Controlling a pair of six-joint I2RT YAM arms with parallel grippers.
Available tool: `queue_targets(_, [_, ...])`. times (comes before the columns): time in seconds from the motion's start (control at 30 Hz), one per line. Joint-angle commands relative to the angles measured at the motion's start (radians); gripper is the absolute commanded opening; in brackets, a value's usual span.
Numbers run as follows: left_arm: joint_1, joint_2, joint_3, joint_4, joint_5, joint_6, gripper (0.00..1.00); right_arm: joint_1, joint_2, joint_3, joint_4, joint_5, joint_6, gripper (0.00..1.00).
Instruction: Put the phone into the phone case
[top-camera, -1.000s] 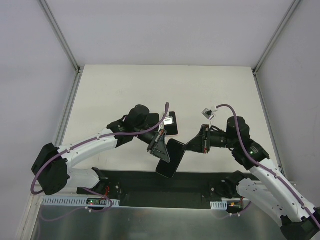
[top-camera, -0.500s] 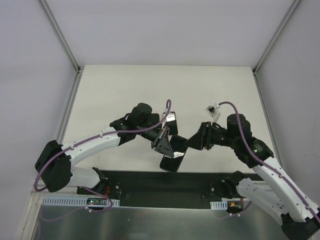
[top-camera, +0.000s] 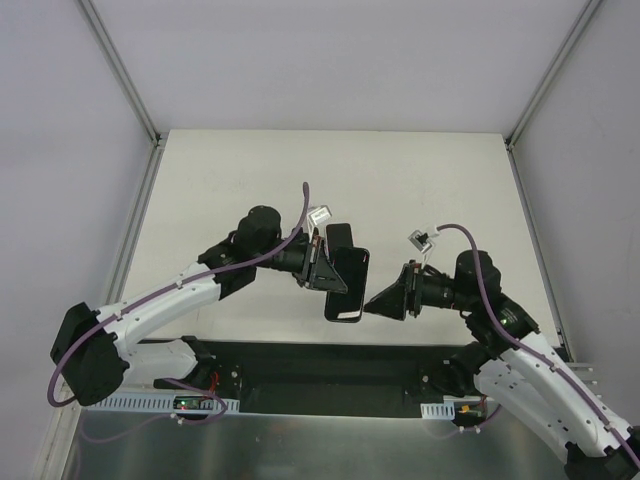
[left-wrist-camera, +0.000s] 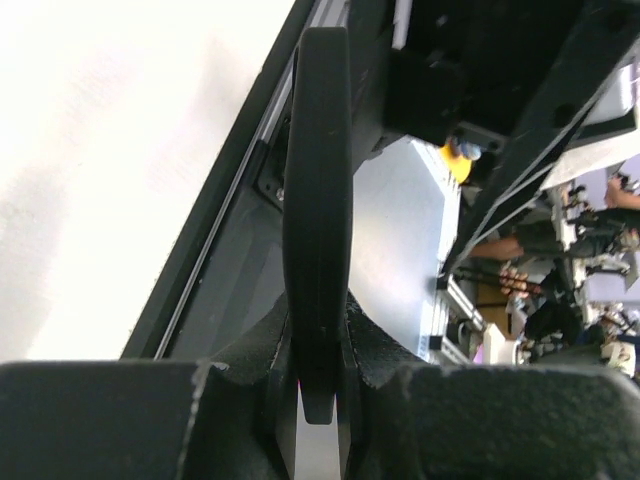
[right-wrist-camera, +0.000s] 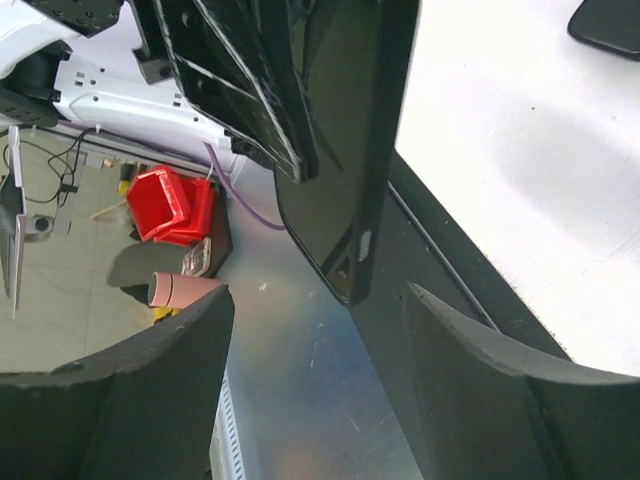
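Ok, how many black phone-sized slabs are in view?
2. The held slab sits clamped in the left pincer; the loose slab lies on the table behind it.

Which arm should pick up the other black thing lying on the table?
Right, probably: the right end effector is open and empty, while the left end effector is clamped on the black slab.

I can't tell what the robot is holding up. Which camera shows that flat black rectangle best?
The top external view: the flat, glossy black rectangle shows almost its whole rounded outline there, pinched by the left gripper. The left wrist view gives only its thin edge; the right wrist view cuts off its top.
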Motion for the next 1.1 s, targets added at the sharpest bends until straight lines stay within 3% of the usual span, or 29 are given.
queue_targets(0.0, [0.020,-0.065,-0.040,0.248,-0.033,-0.154,0.00,0.008,0.003,-0.032,0.176,-0.082,0.056,0.70])
queue_targets(0.23, [0.031,-0.042,-0.077,0.406,0.007,-0.245,0.00,0.015,0.038,-0.055,0.275,-0.102,0.088,0.68])
queue_targets(0.5, [0.034,-0.036,-0.082,0.434,-0.010,-0.256,0.00,0.021,0.049,-0.068,0.283,-0.078,0.102,0.55])
queue_targets(0.53, [0.034,-0.032,-0.083,0.435,-0.011,-0.253,0.00,0.021,0.050,-0.065,0.283,-0.069,0.103,0.51])
queue_targets(0.63, [0.032,-0.030,-0.073,0.354,-0.049,-0.189,0.00,0.019,0.047,-0.060,0.276,-0.043,0.118,0.21])
queue_targets(0.67, [0.034,-0.030,-0.065,0.314,-0.059,-0.159,0.00,0.019,0.044,-0.056,0.260,-0.029,0.132,0.05])
queue_targets(0.7, [0.034,-0.018,-0.048,0.237,-0.066,-0.127,0.00,0.021,0.046,-0.046,0.237,-0.009,0.137,0.01])
queue_targets(0.77, [0.034,-0.001,-0.033,0.162,-0.109,-0.049,0.00,0.021,0.058,-0.011,0.117,0.080,0.141,0.01])
queue_targets(1.0, [0.034,0.090,-0.016,0.159,-0.053,-0.033,0.00,0.027,0.070,0.004,0.046,0.201,0.204,0.02])
queue_targets(1.07, [0.049,0.091,-0.010,0.156,-0.018,-0.041,0.00,0.027,0.060,0.014,-0.004,0.239,0.172,0.16])
